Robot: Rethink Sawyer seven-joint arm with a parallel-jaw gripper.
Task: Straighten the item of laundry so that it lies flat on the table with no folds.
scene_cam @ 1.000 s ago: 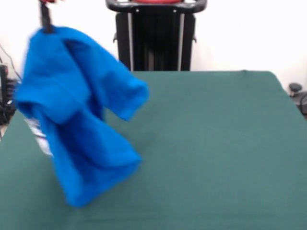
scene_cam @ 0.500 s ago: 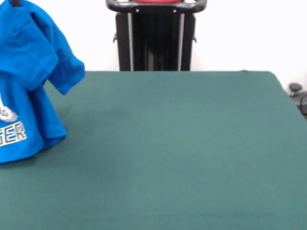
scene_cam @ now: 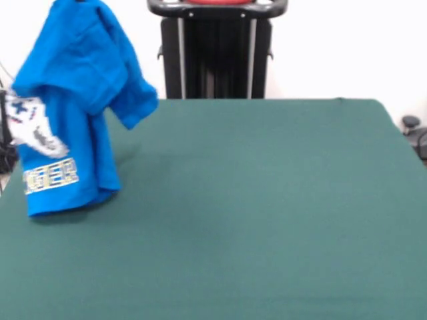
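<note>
Front view: blue T-shirt (scene_cam: 73, 87) hanging bunched at the left, above the green bench (scene_cam: 267, 213)
Its top runs off the upper edge, its white print faces left, and its hem sits near the bench's left side; the tool is clamped on the shirt

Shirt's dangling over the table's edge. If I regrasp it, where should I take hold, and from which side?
Probably the bottom hem corner of the shirt, near the lettering. The shirt hangs bunched from its top, hem lowest, close to or touching the table. Come in from the open table side, picture right: pulling the hem that way should spread it. The gripper is at the top edge.
</note>
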